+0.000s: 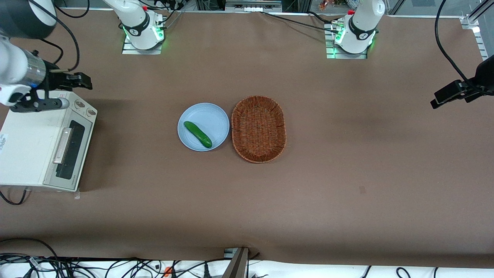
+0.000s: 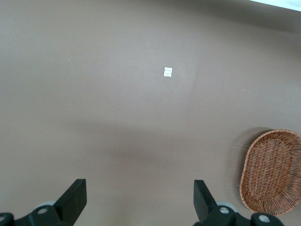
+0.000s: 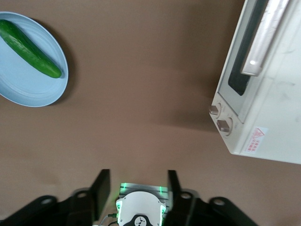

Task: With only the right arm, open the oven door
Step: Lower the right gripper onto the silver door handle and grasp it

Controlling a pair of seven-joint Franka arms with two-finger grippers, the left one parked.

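right wrist view: gripper (image 3: 136, 190) hovering above toaster oven (image 1: 34, 143), jaws spread, empty; oven door (image 3: 256, 44) sitting closed, handle (image 3: 265, 35) awaiting grasp.

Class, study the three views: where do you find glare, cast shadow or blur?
Front view: the oven shadows the table, gripper above it. Right wrist view: glare on the oven door handle, gripper jaws open. Left wrist view: shadow beside the basket edge.
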